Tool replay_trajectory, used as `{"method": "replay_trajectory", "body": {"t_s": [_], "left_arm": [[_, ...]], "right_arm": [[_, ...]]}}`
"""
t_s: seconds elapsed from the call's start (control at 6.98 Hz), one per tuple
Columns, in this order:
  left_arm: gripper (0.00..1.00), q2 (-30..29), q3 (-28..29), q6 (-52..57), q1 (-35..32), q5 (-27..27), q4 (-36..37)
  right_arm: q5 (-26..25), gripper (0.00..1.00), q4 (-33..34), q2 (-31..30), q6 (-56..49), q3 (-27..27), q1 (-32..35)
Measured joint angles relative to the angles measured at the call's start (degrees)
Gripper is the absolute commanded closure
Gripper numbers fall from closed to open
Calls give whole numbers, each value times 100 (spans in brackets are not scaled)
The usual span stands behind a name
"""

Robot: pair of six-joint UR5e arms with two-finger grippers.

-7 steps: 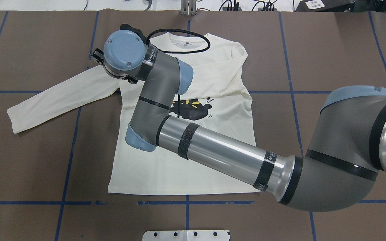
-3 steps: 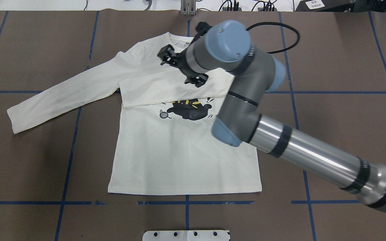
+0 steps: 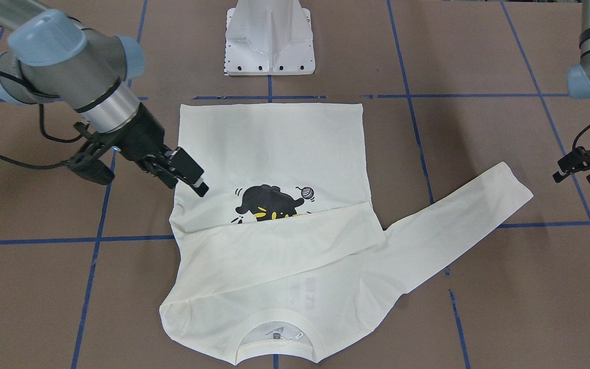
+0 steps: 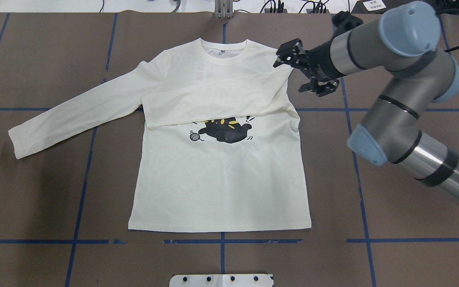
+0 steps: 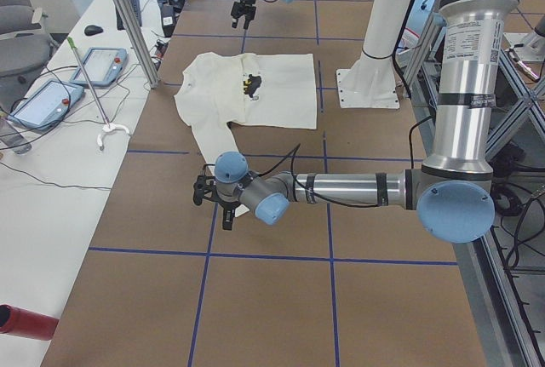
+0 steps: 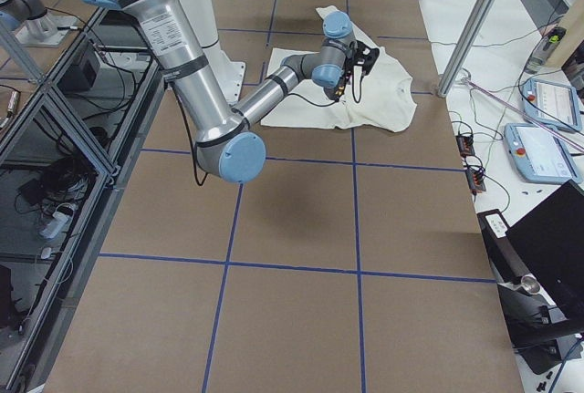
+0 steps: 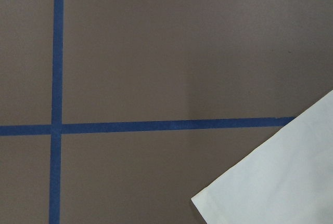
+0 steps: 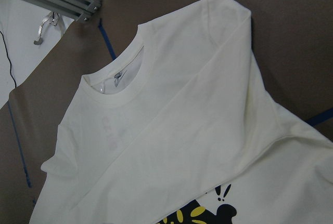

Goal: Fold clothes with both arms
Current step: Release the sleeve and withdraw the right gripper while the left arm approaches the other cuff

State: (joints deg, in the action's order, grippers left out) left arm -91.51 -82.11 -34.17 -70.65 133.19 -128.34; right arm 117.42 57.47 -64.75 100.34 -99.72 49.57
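The cream long-sleeved shirt (image 4: 221, 179) lies flat and face up on the brown table, cat print (image 4: 225, 131) showing. One sleeve (image 4: 213, 99) is folded across the chest. The other sleeve (image 4: 74, 111) stretches out towards my left arm's side. My right gripper (image 4: 291, 75) hovers open and empty over the shirt's shoulder by the fold; its wrist view looks down on the collar (image 8: 112, 86). My left gripper (image 3: 576, 177) hangs open and empty just beyond the outstretched sleeve's cuff (image 7: 281, 182), apart from it.
The white pedestal base (image 3: 269, 41) stands at the robot's edge of the table. Blue tape lines (image 4: 74, 241) grid the brown surface. A side bench with tablets (image 5: 51, 103) and a metal post (image 5: 128, 18) lies past the collar end.
My right arm has swung back across the shirt from the far shoulder to its own side, gripper empty. The folded sleeve stays in place. The left gripper's tip now shows at the overhead view's left edge.
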Motion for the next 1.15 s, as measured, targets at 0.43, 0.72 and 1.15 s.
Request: {"method": "replay_trajectory", "body": {"t_s": [0.43,0.72,1.15], "left_arm": [[25,-295,359,-687,207,10,-22],[24,-483,515,-849,474,-2,-27],[25,-616,881,-871,704,-11,-267]], "right_arm": [[155,0,-48,-821,-481,-267,476],[268,0,-57,-970,-644,-286,507],[284,0,-60,-990,-712,-276,494]]}}
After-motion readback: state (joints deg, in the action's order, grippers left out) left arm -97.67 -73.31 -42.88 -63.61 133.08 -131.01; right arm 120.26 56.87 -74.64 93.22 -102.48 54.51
